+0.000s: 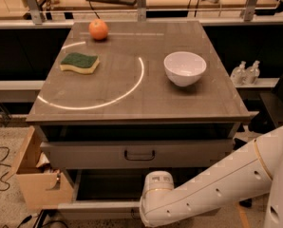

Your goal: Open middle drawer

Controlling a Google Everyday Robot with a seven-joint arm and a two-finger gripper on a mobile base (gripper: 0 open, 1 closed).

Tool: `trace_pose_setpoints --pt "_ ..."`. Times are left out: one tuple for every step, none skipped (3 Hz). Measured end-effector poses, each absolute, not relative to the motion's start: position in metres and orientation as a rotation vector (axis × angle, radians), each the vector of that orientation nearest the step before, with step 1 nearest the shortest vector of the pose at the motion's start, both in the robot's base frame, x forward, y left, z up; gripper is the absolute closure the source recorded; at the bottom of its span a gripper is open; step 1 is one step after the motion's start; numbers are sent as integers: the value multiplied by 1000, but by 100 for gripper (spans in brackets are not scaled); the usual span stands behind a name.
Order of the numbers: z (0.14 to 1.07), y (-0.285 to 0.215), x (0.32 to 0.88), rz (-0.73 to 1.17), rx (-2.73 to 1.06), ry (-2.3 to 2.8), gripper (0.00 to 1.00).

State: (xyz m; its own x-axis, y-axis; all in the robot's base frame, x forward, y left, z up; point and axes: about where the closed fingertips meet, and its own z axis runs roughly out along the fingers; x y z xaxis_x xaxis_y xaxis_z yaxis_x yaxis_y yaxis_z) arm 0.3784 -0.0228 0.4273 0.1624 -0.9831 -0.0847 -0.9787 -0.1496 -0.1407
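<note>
We are looking down at a grey cabinet with a flat top [132,103]. On the top, an orange [98,29] is sitting near the far edge. A green and yellow sponge [80,62] is lying in front of it, and a white bowl [184,68] is standing upright on the right side. A thin arc of light [132,87] is curving over the surface between the sponge and the bowl.

Under the top, the taller-fronted drawer [84,154] is showing its dark handle [139,154] at the centre. Below it, the middle drawer [99,209] is standing pulled out toward us. Its dark interior is lying open to view, and its low grey front is running along the bottom of the picture.

The white arm [217,189] is reaching in from the lower right. Its rounded end [157,183] is hanging over the middle of this drawer's front edge and is covering the place where the drawer's handle should be. The gripper is sitting behind or under this end of the arm, at the drawer front, so we are not seeing it. It is closed, but we cannot tell whether it is gripping anything.

A light-brown cardboard box [32,184] is standing on the floor just beside the cabinet on the left. Two small bottles [246,72] are standing on a ledge to the right.
</note>
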Motion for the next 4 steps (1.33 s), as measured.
trace_pose_setpoints --pt "427 -23 378 -40 -2265 1934 100" --pt "443 -26 383 -66 -2283 1935 100" --pt "487 -34 396 -129 -2323 1939 100" --pt "539 -44 414 -197 -2365 1942 100"
